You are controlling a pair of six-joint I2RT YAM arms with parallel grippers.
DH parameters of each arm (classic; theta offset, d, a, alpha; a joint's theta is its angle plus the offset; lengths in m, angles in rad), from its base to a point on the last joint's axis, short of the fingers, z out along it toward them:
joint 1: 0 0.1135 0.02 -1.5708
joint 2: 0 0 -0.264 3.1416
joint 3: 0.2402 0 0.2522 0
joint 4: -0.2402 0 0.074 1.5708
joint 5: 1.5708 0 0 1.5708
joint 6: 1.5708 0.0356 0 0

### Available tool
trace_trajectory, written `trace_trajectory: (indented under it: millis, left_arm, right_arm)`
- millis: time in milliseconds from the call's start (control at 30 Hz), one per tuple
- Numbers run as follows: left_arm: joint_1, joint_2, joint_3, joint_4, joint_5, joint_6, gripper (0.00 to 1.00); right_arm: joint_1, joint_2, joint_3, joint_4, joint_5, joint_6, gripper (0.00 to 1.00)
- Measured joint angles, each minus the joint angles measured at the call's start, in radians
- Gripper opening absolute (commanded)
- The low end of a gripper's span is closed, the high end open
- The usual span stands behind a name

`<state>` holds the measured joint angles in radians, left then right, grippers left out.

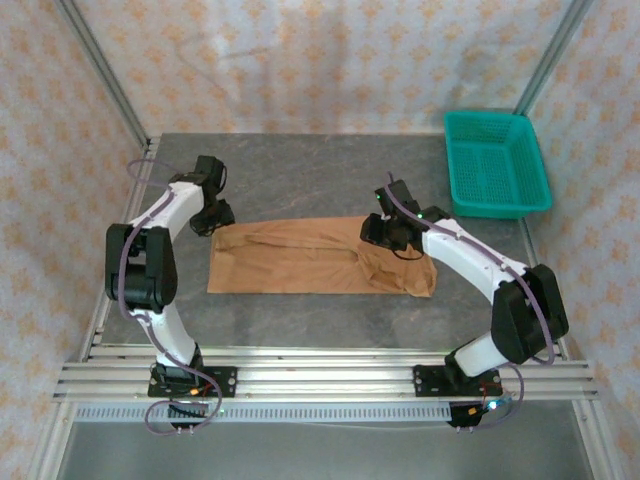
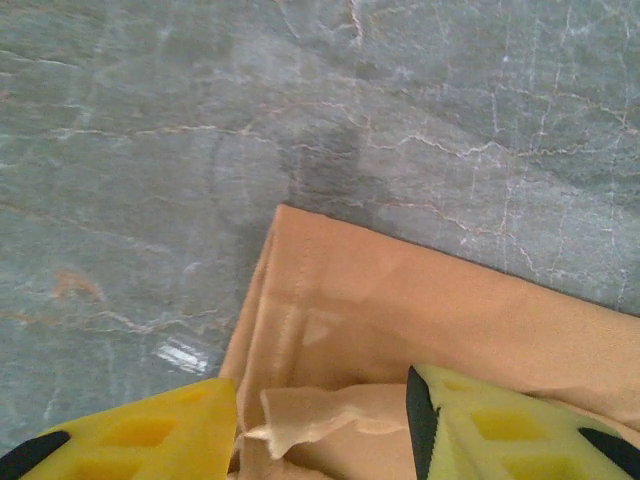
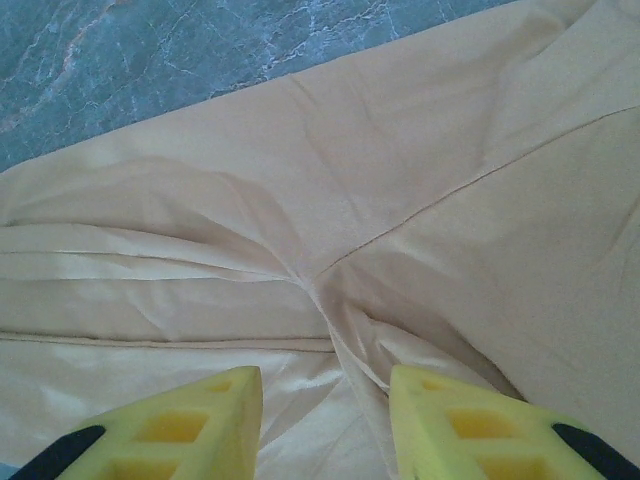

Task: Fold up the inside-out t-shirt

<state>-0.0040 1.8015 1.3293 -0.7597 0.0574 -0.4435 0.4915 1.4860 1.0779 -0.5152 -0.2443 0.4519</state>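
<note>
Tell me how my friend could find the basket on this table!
Look at the grey marbled table and go to its far right corner. The basket sits there, apart from the tan t-shirt lying in the middle. It's the only bright green thing, with mesh sides full of little holes.

I work in a lab test cell: patterned cloth walls (image 1: 300, 60) on metal posts (image 1: 100, 70) enclose my marbled table (image 1: 300, 170), a green basket (image 1: 497, 163) beyond my right gripper (image 1: 375, 238), aluminium rails (image 1: 320, 380) along the table's near edge.

T-shirt (image 1: 300, 262): one. Green basket (image 1: 497, 160): one. Pincers (image 2: 320, 385) (image 3: 325, 375): two.
</note>
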Motion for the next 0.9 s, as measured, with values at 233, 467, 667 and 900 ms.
trace_trajectory:
  millis: [233,467,667,900]
  left_arm:
    - [0.017,0.001,-0.018,0.001,0.012,-0.001,0.47]
    - [0.017,0.035,-0.022,0.019,0.036,-0.004,0.42]
    - [0.017,0.055,-0.022,0.036,0.048,-0.016,0.15]
    - [0.017,0.055,-0.022,0.052,0.066,-0.026,0.0]
  right_arm:
    - [0.0,0.002,0.0,0.0,-0.008,0.0,0.4]
    - [0.0,0.003,0.006,-0.005,-0.008,0.0,0.4]
    - [0.0,0.004,0.018,-0.011,-0.007,-0.003,0.39]
    - [0.0,0.01,0.019,-0.011,-0.009,-0.003,0.35]
